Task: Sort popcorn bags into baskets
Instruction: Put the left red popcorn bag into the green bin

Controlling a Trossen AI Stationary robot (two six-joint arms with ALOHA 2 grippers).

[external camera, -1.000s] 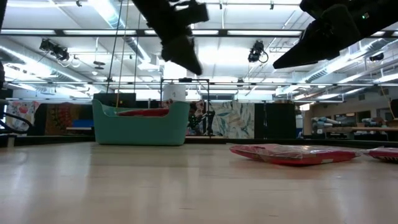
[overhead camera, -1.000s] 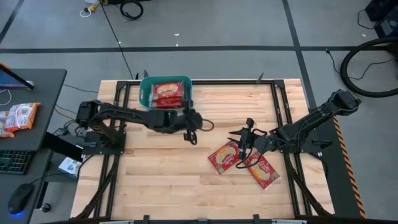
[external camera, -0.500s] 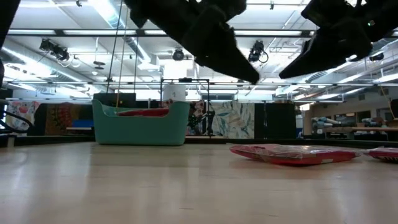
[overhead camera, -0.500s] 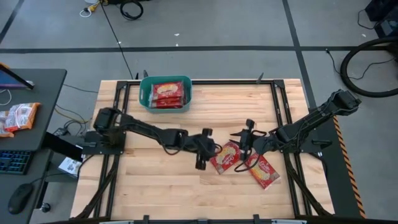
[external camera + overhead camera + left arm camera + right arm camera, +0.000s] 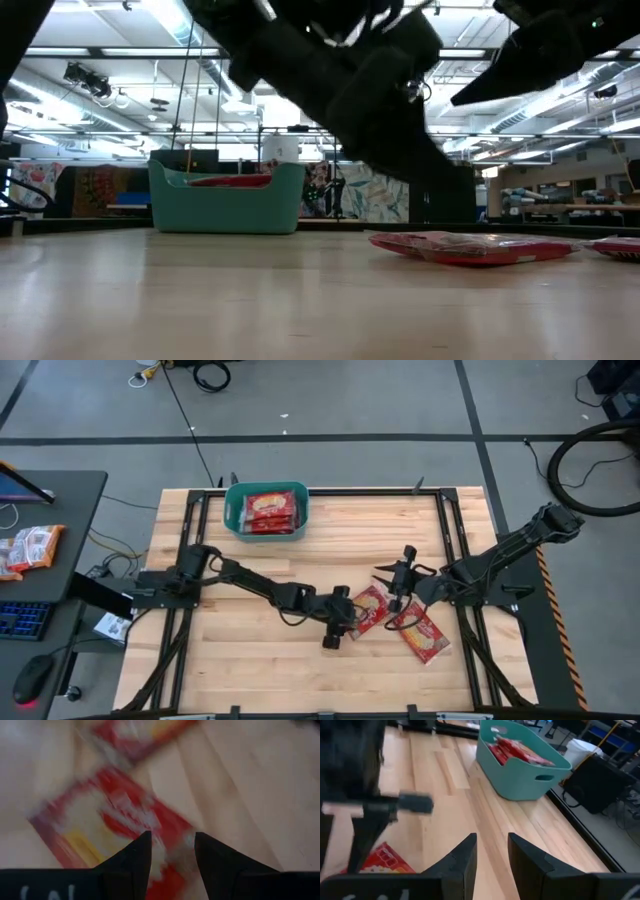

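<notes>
Left gripper (image 5: 337,628), jaws spread, has swung from the basket (image 5: 237,525) down to centre-frame popcorn bag (image 5: 372,605), ready for pickup.

The table (image 5: 280,670) shows pale wood, laid in long planks with a smooth, lightly sheened finish; the teal basket (image 5: 237,510) looks like moulded plastic, matt and even, with rounded walls; the popcorn bags (image 5: 372,607) read as glossy printed film, red with cream labels, slightly crinkled; both arms look like dark matt plastic or coated metal; the left gripper's fingers (image 5: 132,860) appear flat black and smooth; the table frame (image 5: 455,540) is black metal.
</notes>
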